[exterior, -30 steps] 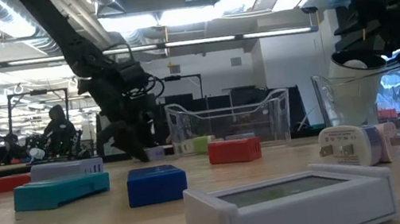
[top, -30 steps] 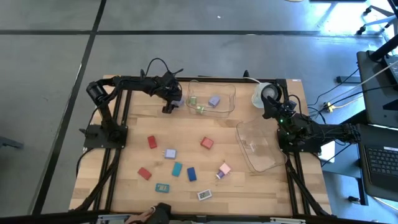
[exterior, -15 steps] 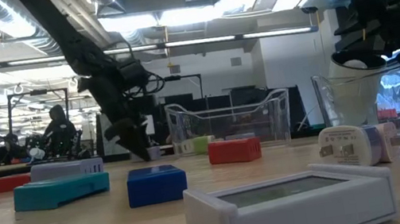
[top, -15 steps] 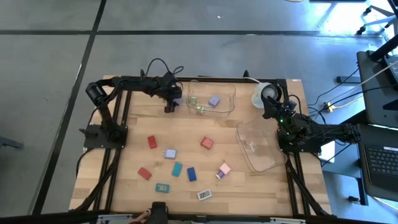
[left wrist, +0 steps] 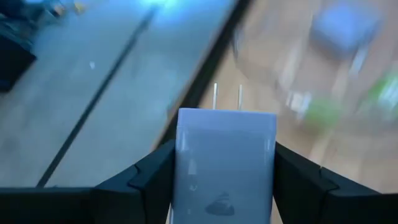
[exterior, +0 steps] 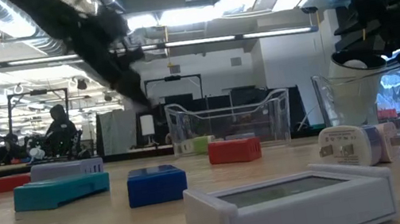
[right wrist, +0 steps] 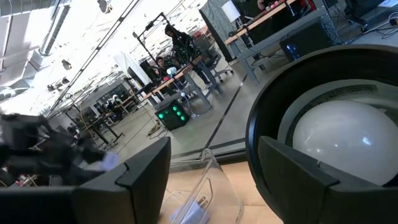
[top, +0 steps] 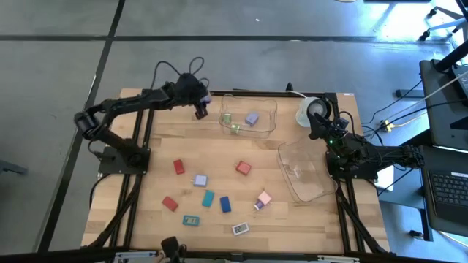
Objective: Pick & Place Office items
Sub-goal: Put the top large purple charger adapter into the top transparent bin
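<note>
A lavender plug block (left wrist: 225, 163), one of the office items, sits between the fingers of my left gripper (top: 199, 109), with its two metal prongs (left wrist: 227, 96) pointing forward. The gripper hangs above the table's far left part, just left of the far clear tub (top: 248, 115). That tub holds two green pieces and a lavender piece (top: 251, 118). Red, teal, blue, pink and white pieces lie on the near half of the table, among them a blue block (top: 225, 204). My right gripper (right wrist: 208, 180) waits open at the far right, near a round white-and-black object (right wrist: 348, 137). My left gripper pinches the lavender plug block by its two opposite side faces (left wrist: 184, 168) between its two fingers (left wrist: 146, 177). The fingers come from the table's left, slanting downward. The block is lifted clear of the table, its prongs sticking out ahead past the fingers.
A second clear tub (top: 306, 172) lies at the table's right side in front of the right arm. A red block (top: 243, 167) and a pink piece (top: 263, 199) lie near it. A person (exterior: 57, 126) stands far back in the room.
My left gripper has risen from the tabletop beside the far tub's left side and drifted slightly toward the far edge, rolling as it went. The lavender plug block, lying on the wood at the fingertips before, is now lifted clear.
</note>
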`<state>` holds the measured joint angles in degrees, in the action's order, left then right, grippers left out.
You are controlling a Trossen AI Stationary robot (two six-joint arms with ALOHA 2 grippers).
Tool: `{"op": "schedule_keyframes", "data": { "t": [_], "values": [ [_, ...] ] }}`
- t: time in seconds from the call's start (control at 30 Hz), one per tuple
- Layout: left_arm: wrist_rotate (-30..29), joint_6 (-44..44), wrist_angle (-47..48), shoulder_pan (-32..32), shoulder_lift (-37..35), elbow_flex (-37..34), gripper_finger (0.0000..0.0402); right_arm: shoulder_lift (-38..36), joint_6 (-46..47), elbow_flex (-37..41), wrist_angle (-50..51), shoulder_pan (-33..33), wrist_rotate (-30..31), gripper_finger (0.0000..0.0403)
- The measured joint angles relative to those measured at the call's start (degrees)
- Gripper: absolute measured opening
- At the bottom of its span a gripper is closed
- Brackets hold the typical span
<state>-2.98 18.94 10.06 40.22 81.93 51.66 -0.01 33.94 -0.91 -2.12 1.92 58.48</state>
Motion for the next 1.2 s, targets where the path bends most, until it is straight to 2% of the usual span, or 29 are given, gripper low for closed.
{"op": "schedule_keyframes", "data": {
  "t": [0.2,0.33,0.6,0.83,1.07,1.2],
  "values": [
    [4.5,-13.4,-8.6,-3.6,-6.1,0.0,0.0213,0.0,0.0,0.0,0.0,0.0,0.0,0.0247],
    [6.2,-18.1,-15.5,-7.2,-7.8,0.0,0.0214,0.0,0.0,0.0,0.0,0.0,0.0,0.0247],
    [5.6,-16.9,-28.4,-14.2,-7.6,0.0,0.0214,0.0,0.0,0.0,0.0,0.0,0.0,0.0246],
    [5.3,-14.9,-31.2,-17.5,-6.6,0.0,0.0215,0.0,0.0,0.0,0.0,0.0,0.0,0.0246],
    [3.0,-15.2,-36.3,-19.1,-1.5,0.0,0.0215,0.0,0.0,0.0,0.0,0.0,0.0,0.0246],
    [-1.5,-15.2,-37.6,-19.2,3.0,0.0,0.0215,0.0,0.0,0.0,0.0,0.0,0.0,0.0246]
  ]
}}
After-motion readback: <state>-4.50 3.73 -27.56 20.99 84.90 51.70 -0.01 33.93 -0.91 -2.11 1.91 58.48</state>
